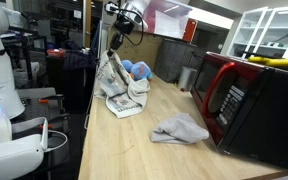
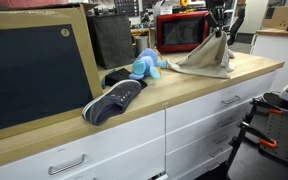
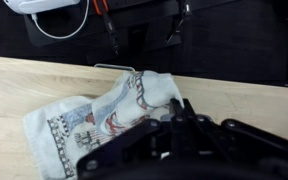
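My gripper (image 1: 118,47) is shut on the top of a white patterned cloth (image 1: 123,92) and holds it up so that it hangs in a tent shape, with its lower edge resting on the wooden counter (image 1: 134,150). Both show in the exterior views, with the gripper (image 2: 219,27) above the cloth (image 2: 208,58). In the wrist view the closed fingers (image 3: 177,108) pinch the cloth (image 3: 99,118), which spreads away over the counter. A blue plush toy (image 1: 137,69) lies just behind the cloth.
A crumpled grey cloth (image 1: 181,128) lies by a red microwave (image 1: 246,95), which also shows in an exterior view (image 2: 182,32). A dark shoe (image 2: 114,100) lies beside the plush toy (image 2: 149,65). A big cardboard box with a dark front stands at the counter's end. Drawers sit below.
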You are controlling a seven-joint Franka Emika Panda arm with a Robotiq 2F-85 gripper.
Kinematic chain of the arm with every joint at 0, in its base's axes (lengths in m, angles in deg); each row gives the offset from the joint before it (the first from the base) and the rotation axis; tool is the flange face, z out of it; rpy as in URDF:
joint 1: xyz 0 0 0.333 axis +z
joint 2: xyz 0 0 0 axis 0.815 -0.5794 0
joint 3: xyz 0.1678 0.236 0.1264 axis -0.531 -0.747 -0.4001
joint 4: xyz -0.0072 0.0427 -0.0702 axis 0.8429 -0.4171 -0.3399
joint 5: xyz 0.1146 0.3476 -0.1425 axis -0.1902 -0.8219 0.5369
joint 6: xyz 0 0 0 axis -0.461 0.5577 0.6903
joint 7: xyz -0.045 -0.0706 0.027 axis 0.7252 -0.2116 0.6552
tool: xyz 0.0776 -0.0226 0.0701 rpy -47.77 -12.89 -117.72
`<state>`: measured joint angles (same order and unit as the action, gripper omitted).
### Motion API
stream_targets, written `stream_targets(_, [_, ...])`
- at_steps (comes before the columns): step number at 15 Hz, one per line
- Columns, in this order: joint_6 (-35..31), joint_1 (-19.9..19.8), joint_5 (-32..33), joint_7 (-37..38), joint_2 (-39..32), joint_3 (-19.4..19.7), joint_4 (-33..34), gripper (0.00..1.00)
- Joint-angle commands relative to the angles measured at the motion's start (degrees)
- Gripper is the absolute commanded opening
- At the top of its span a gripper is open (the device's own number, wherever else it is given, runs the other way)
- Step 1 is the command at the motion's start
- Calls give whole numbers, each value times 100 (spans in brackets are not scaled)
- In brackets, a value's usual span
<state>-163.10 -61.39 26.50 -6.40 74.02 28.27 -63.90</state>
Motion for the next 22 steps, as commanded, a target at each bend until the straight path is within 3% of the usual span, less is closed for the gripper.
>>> stream_targets(1, [693, 34, -199, 91, 78, -2, 231, 0])
stream_targets(10, [2588, 179, -384, -21, 322, -90, 684, 0])
stream_targets(11, [2773, 199, -316, -201, 330, -95, 751, 27])
stream_targets(13, [3113, 217, -220, -519, 294, -84, 902, 34])
stream_targets(16, [3412, 193, -101, -846, 171, -32, 1182, 59])
stream_targets(21, [2652, -60, -217, -522, -391, 218, 1710, 96])
stream_targets(22, [2378, -111, -188, -407, -536, 252, 1751, 99])
